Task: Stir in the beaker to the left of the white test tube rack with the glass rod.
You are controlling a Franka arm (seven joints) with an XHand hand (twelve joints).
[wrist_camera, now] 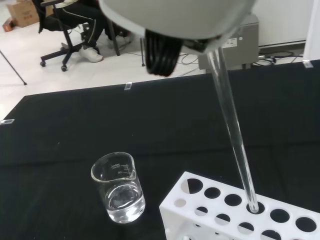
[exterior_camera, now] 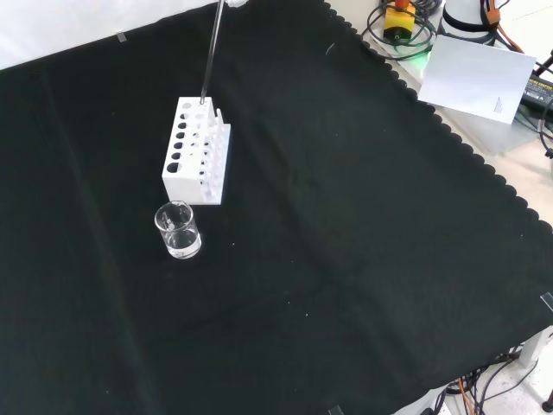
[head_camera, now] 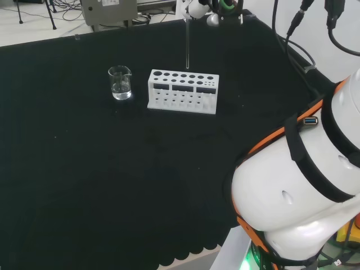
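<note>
Glass rod (wrist_camera: 234,131): carried by the hand (head_camera: 198,8), upright with a slight lean, its lower tip in the air, clear of the holes of the white test tube rack (head_camera: 182,91). In the wrist view the tip only lines up with a back-row hole. The front view shows the same rod reaching from the picture's top edge down to the far end of the rack.

Hand: it sits at the upper edge of the head view, above the rack. The rod hangs from it, so it is judged to be grasped, but how the fingers close round it cannot be made out in any view.

Beaker (head_camera: 120,82): stands on the black cloth (head_camera: 112,169) just beside the rack, to its left in the head view and nearer the camera in the front view. It is about half full of clear liquid and is untouched.

Progress, as judged: the rod is in hand and at the rack, early in the task. Outstanding: carry the rod across to the beaker, lower the tip into the liquid and stir. No stirring is evident.
</note>
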